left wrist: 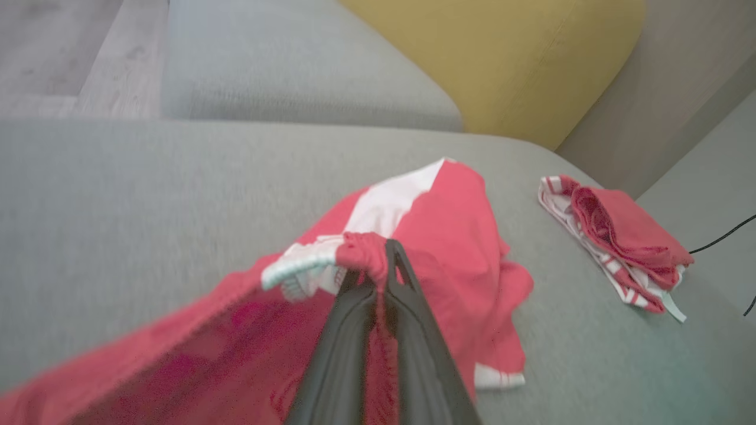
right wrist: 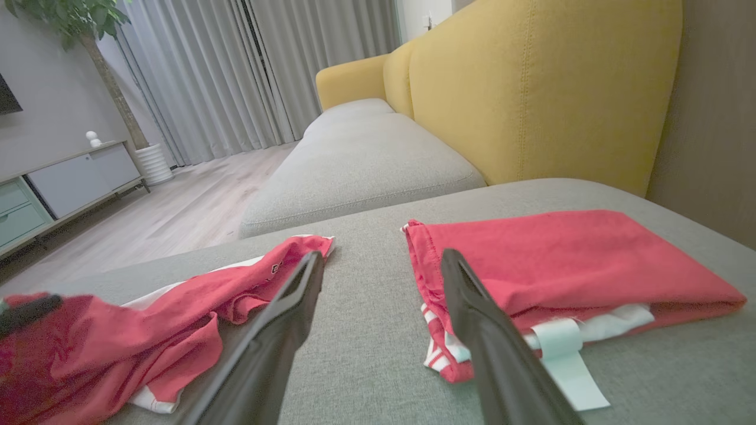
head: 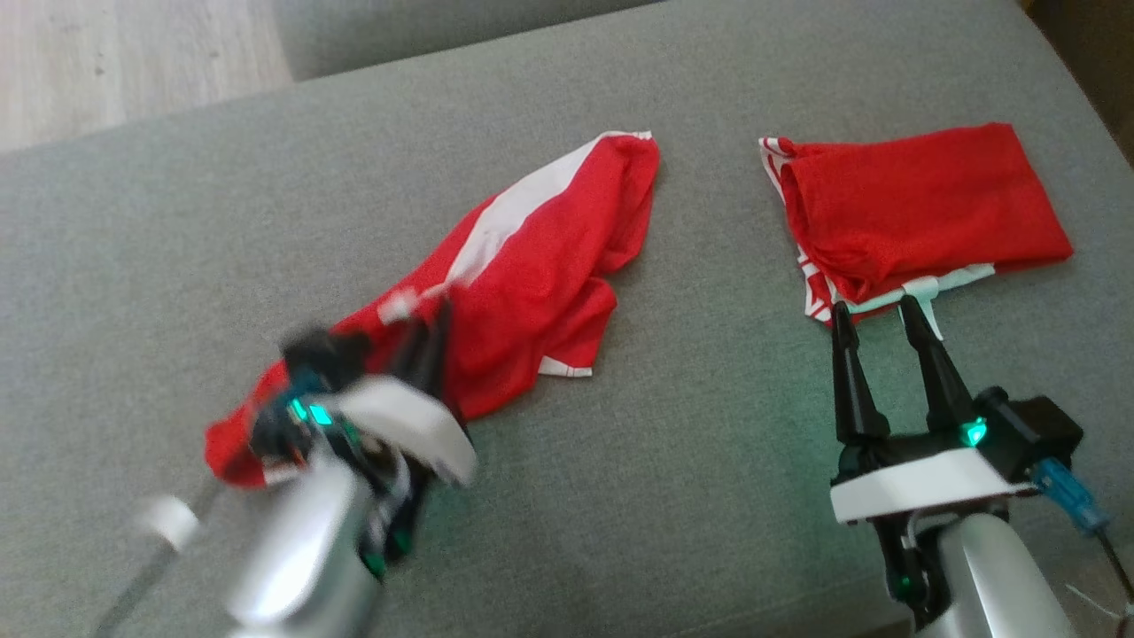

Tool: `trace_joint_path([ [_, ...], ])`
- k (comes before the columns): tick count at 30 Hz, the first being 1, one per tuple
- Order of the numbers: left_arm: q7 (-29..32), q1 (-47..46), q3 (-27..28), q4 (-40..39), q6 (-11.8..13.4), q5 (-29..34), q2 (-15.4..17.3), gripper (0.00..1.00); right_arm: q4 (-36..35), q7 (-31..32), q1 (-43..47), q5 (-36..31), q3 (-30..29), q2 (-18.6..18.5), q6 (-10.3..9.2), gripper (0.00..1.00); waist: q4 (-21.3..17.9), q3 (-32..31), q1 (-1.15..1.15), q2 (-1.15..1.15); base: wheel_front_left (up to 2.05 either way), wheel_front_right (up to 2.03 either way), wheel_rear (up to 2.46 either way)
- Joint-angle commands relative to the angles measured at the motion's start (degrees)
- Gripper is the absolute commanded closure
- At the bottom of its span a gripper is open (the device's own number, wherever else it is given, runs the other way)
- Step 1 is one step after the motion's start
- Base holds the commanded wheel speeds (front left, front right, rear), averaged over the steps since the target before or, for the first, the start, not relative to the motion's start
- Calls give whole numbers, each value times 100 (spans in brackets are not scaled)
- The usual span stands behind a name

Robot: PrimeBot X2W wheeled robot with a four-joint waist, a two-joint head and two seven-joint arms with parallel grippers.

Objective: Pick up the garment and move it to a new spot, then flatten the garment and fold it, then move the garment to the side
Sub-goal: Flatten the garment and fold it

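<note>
Red garments counted: two, crumpled red garment and folded red garment. Grippers counted: two, left gripper and right gripper; two dark fingers seen on each. Grey seat cushions noted: two, near cushion and far cushion. Yellow backrest: one, section count unclear. One potted plant, one low cabinet, one white figurine, one black cable recorded.

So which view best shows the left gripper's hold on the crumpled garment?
Left wrist view: the left gripper is shut on a bunched edge of the crumpled garment. Head view blurs the grip; right wrist view shows mostly the cloth.
</note>
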Motion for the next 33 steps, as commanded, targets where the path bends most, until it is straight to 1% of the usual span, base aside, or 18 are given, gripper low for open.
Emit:
trace_joint_path([
  [1, 55, -550, 290, -269, -71, -22, 207, 100, -219, -62, -242, 56, 170, -13, 39, 0, -27, 98, 0, 0, 0, 0, 0],
  [6, 444, -1731, 560, -257, -239, 21, 741, 100, -283, -62, -480, 43, 315, -13, 39, 0, -103, 438, 0, 0, 0, 0, 0],
  [11, 831, -2883, 782, 389, -372, 37, 1231, 100, -298, -62, -772, 68, 545, -13, 39, 0, -240, 789, 0, 0, 0, 0, 0],
  [14, 879, -3438, 848, 890, -406, 136, 1502, 100, -315, -62, -920, 109, 698, -13, 39, 0, -341, 982, 0, 0, 0, 0, 0],
  [18, 833, -3989, 908, 1595, -414, 243, 1768, 100, -325, -62, -1051, 153, 877, -13, 39, 0, -436, 1169, 0, 0, 0, 0, 0],
  [20, 779, -4095, 915, 1753, -414, 275, 1824, 100, -326, -62, -1078, 156, 911, -13, 39, 0, -455, 1205, 0, 0, 0, 0, 0],
  [22, 697, -4251, 941, 2091, -419, 287, 1892, 100, -316, -62, -1116, 154, 962, -13, 39, 0, -472, 1246, 0, 0, 0, 0, 0],
  [23, 656, -4316, 934, 2243, -421, 312, 1928, 65, -314, -62, -1129, 153, 979, -13, 39, 0, -472, 1259, 0, 0, 0, 0, 0],
  [24, 583, -4381, 921, 2375, -416, 356, 1973, 9, -315, -62, -1141, 150, 998, -13, 39, 0, -465, 1268, 0, 0, 0, 0, 0],
  [25, 480, -4446, 919, 2491, -398, 392, 2010, 0, -315, -62, -1149, 144, 1002, -13, 39, 0, -449, 1272, 0, 0, 0, 0, 0],
  [28, 168, -4600, 955, 2827, -324, 438, 2072, 0, -306, -62, -1163, 110, 1021, -13, 39, 0, -362, 1253, 0, 0, 0, 0, 0],
  [30, -16, -4650, 941, 3013, -356, 449, 2074, 0, -288, -62, -1162, 71, 1022, -13, 39, 0, -273, 1202, 0, 0, 0, 0, 0],
  [33, -222, -4665, 858, 3224, -471, 463, 2036, 0, -254, -62, -1138, 17, 974, -13, 39, 0, -110, 1096, 0, 0, 0, 0, 0],
])
